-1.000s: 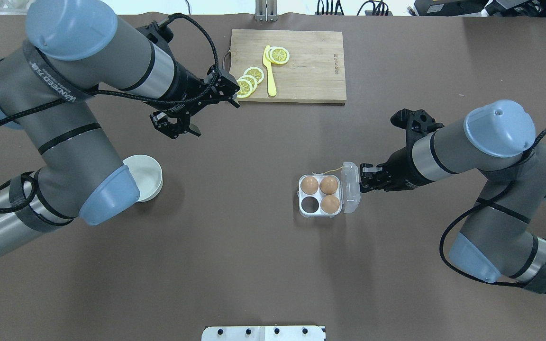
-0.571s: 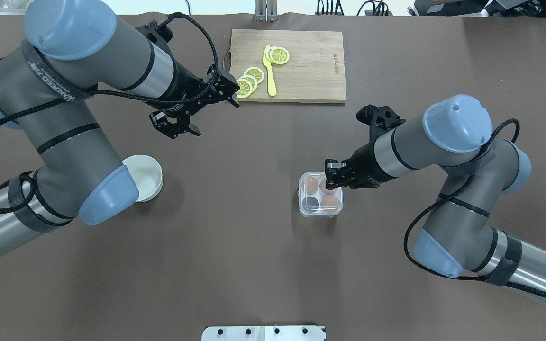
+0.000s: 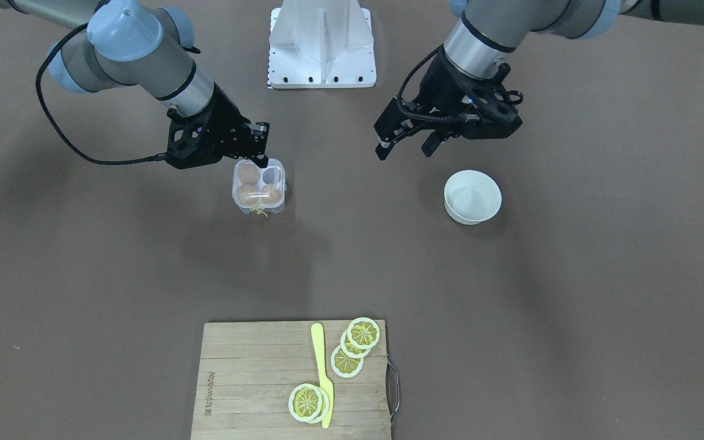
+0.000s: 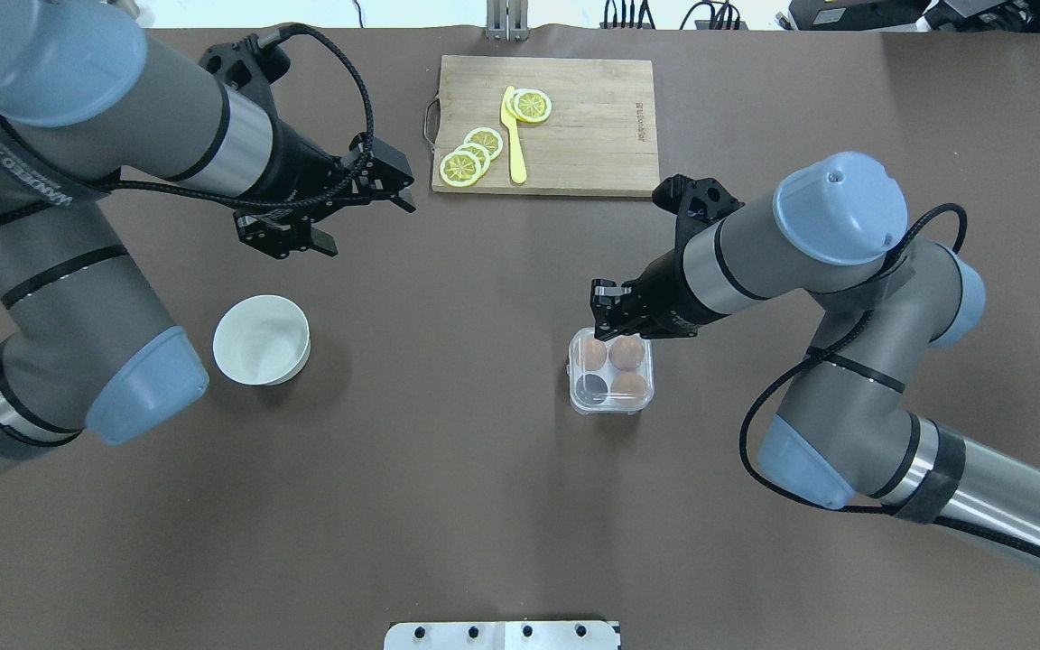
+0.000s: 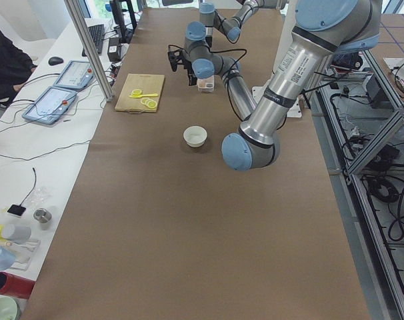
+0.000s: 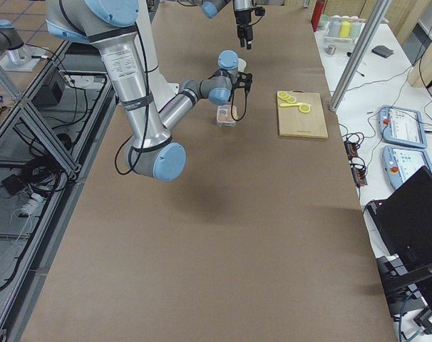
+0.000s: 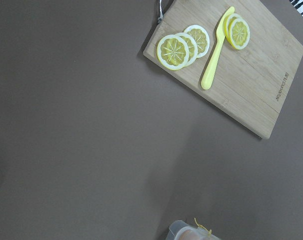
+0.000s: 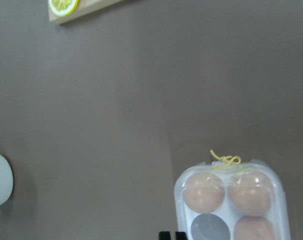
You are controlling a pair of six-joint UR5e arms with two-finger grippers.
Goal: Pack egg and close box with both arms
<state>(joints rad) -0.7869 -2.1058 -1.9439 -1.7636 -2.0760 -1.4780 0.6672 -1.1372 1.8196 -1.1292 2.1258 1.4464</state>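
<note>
The clear box (image 4: 611,372) stands mid-table with its lid down; it also shows in the front view (image 3: 258,186) and the right wrist view (image 8: 231,205). Three brown eggs fill three cells, one of them the egg (image 4: 626,353) at the far right. The near-left cell is empty. A yellow string (image 8: 224,160) hangs at the box's far edge. My right gripper (image 4: 606,311) is shut and empty, well above the box's left part. My left gripper (image 4: 371,228) is open and empty, far left of the box.
An empty white bowl (image 4: 262,339) stands at the left, near my left arm's elbow. A wooden cutting board (image 4: 574,144) with lemon slices (image 4: 470,153) and a yellow knife (image 4: 513,135) lies at the far middle. The white base plate (image 4: 502,635) is at the near edge.
My right gripper swept left from beside the open lid to over the box, and the lid folded down shut. My left arm drew back to the left, uncovering the bowl.
</note>
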